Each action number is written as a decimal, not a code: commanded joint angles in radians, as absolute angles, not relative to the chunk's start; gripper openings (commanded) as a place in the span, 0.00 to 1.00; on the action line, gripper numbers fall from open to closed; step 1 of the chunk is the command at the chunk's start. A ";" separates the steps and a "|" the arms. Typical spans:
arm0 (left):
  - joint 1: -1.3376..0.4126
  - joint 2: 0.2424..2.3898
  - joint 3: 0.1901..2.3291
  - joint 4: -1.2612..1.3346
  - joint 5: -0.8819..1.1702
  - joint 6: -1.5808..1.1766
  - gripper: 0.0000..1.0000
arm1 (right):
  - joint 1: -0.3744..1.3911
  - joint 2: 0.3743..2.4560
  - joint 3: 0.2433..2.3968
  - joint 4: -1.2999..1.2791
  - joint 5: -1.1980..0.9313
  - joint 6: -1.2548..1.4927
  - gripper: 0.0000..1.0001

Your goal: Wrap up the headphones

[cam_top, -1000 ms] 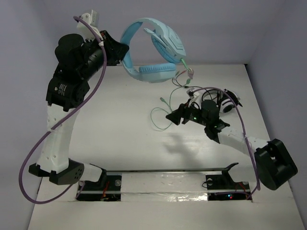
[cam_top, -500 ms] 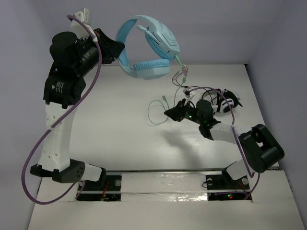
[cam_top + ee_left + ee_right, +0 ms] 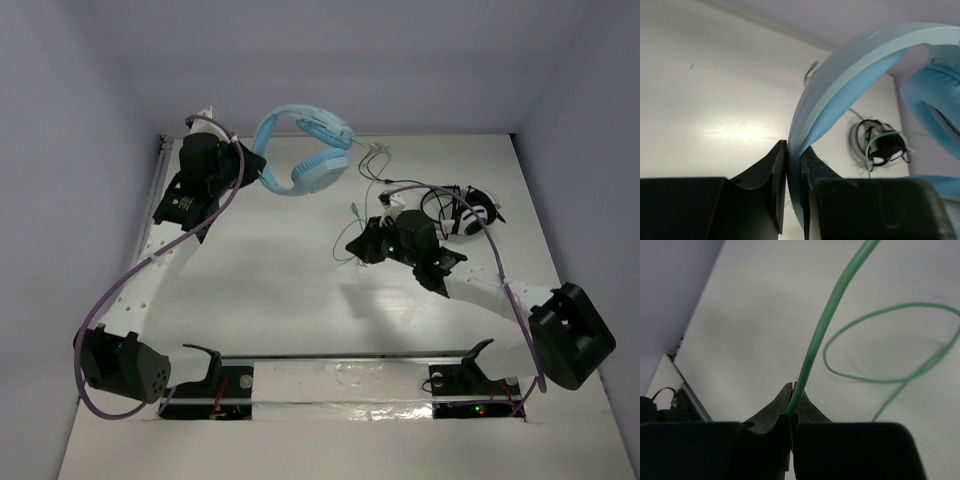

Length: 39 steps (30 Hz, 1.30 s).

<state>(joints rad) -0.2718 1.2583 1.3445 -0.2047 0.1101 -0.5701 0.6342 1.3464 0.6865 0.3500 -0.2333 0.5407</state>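
My left arm has come down since half a second ago. The headphones (image 3: 318, 172), which it held high against the back wall, now hang low near the far edge of the surface (image 3: 250, 290), left of centre. My right arm has swung its elbow out toward the right edge, while its tip has stayed near the middle of the surface.

The overhead view shows both arms and the whole headset. It also shows the smaller black-and-white headphones (image 3: 470, 212) lying toward the far right. My left wrist view shows only the arc of the light-blue headband, one padded cup and the small pair (image 3: 882, 145) blurred beyond. My right wrist view shows none of the headset, only the green cable (image 3: 826, 330) and a loop of it lying on the surface.

My left end effector (image 3: 792, 145) is nearly closed, its fingers clamped on either face of the headband. My right end effector (image 3: 791, 390) is pinched fully together on the cable, which rises straight out of the tips.
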 commanded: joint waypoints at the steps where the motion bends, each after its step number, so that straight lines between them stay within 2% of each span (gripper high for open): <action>1: -0.255 1.166 1.255 0.015 0.051 -0.689 0.00 | 0.640 1.290 0.733 0.060 -0.062 0.525 0.00; 7: -0.245 1.124 1.057 0.124 -0.082 -0.813 0.00 | 0.728 1.253 0.840 -0.141 -0.011 0.534 0.00; 15: -0.284 1.114 0.916 0.225 -0.219 -0.862 0.00 | 1.059 1.406 1.092 -0.282 -0.084 0.470 0.01; 21: -0.339 1.117 0.890 0.233 -0.215 -0.822 0.00 | 1.086 1.502 1.203 -0.310 -0.055 0.425 0.09; 29: -0.454 1.123 0.798 0.264 -0.215 -0.719 0.00 | 1.086 1.453 1.267 -0.302 -0.074 0.388 0.21; 32: -0.454 1.088 0.794 0.258 -0.224 -0.719 0.00 | 1.086 1.405 1.183 -0.253 -0.009 0.419 0.22; 35: -0.407 1.078 0.915 0.177 -0.178 -0.701 0.00 | 1.086 1.313 0.973 -0.045 0.008 0.488 0.28; 37: -0.373 1.074 1.027 0.147 -0.147 -0.692 0.00 | 1.077 1.266 0.887 0.111 0.006 0.524 0.41; 39: -0.359 1.066 1.104 0.099 -0.126 -0.673 0.00 | 1.054 1.221 0.807 0.188 0.015 0.534 0.42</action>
